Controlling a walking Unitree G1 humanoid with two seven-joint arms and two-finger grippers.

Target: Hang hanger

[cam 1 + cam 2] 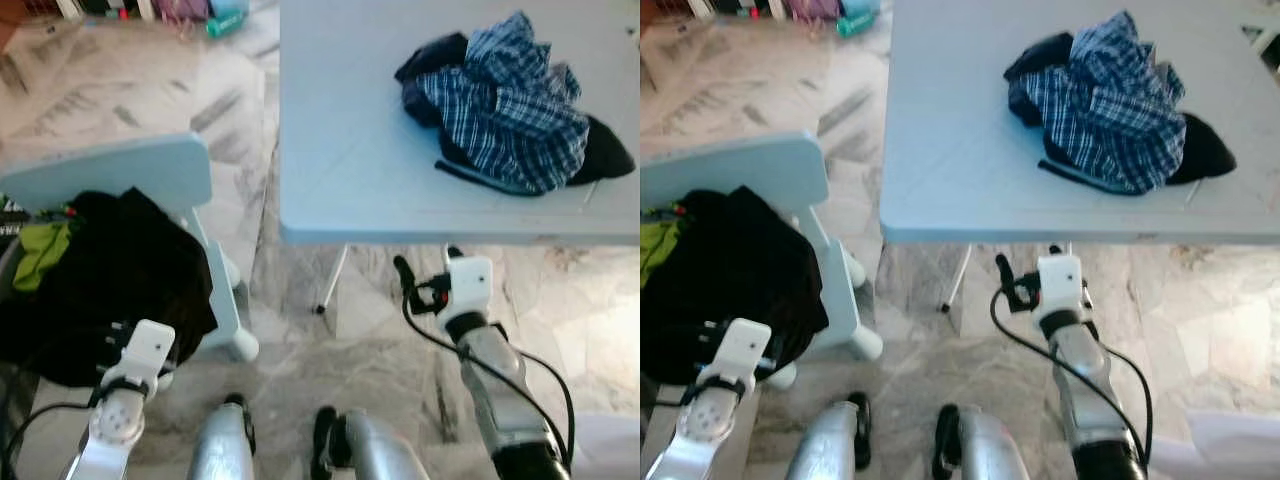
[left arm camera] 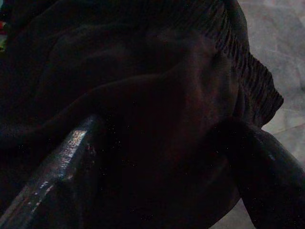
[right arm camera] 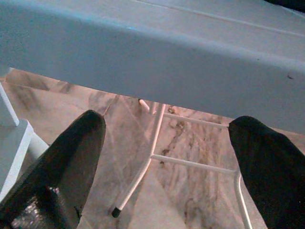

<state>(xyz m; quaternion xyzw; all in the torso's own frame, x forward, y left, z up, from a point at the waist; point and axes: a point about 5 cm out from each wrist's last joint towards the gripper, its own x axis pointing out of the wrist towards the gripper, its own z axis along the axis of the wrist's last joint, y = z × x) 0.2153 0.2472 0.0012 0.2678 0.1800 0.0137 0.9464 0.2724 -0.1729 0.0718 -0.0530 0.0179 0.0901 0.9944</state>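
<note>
right wrist view: right tool (image 3: 167,157) gapes wide, empty, under the tabletop (image 3: 152,62); left wrist view: left tool (image 2: 167,157) spread against black clothing (image 2: 143,95).

Standing ahead, a pale blue worktop (image 1: 350,150), carrying a crumpled blue plaid shirt (image 1: 505,105) piled over dark clothing (image 1: 605,150) toward its far right part. Showing beneath the worktop's near edge, thin white metal legs (image 3: 143,171) resting on the marble floor (image 1: 340,340). Sitting to the left, well apart from the worktop, a light blue chair (image 1: 150,175), bearing a heap of black fabric (image 1: 120,270) with a lime green cloth (image 1: 42,250) tucked against its left side. Lying at the far upper edge of the floor, assorted coloured items (image 1: 215,15), too blurred for telling apart.
</note>
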